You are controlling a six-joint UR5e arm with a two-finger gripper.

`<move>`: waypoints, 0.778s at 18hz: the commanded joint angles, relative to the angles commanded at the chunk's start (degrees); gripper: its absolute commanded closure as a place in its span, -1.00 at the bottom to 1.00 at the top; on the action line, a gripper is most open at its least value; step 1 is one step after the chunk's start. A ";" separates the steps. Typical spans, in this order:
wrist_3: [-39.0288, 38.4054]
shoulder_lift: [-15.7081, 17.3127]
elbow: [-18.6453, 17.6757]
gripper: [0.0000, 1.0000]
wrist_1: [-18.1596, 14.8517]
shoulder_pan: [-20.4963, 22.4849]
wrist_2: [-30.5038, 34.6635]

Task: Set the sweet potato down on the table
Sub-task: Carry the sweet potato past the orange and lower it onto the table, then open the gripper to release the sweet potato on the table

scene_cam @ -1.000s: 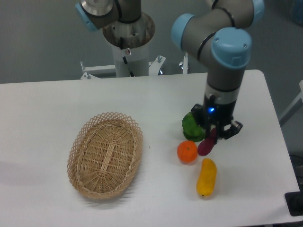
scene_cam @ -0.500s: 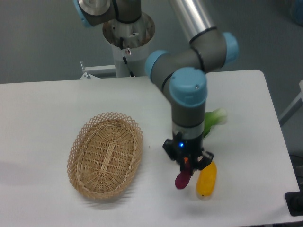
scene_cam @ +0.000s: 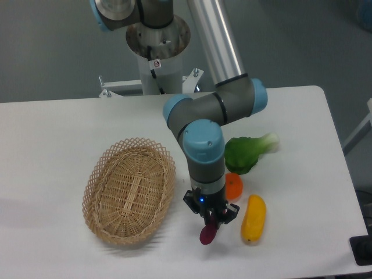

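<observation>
The sweet potato (scene_cam: 207, 234), a small dark magenta tuber, hangs in my gripper (scene_cam: 210, 221), which is shut on its upper end. Its lower tip is close to or touching the white table (scene_cam: 52, 139) near the front edge; I cannot tell which. The gripper points straight down, between the wicker basket and the yellow vegetable.
An oval wicker basket (scene_cam: 129, 189) lies to the left. A yellow oblong vegetable (scene_cam: 253, 218) lies just right of the gripper. A round orange fruit (scene_cam: 233, 186) and a green leafy vegetable (scene_cam: 247, 153) sit behind it. The robot base (scene_cam: 157, 46) stands at the back.
The gripper has carried the sweet potato from beside the green vegetable and orange leftward and toward the front edge, and now holds it left of the yellow vegetable.
</observation>
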 joint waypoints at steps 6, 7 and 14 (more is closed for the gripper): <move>0.44 -0.53 -1.59 0.66 0.26 -0.35 0.00; 0.53 -0.62 -1.59 0.63 0.26 -0.35 0.09; 0.97 0.70 0.17 -1.00 0.26 -0.35 0.35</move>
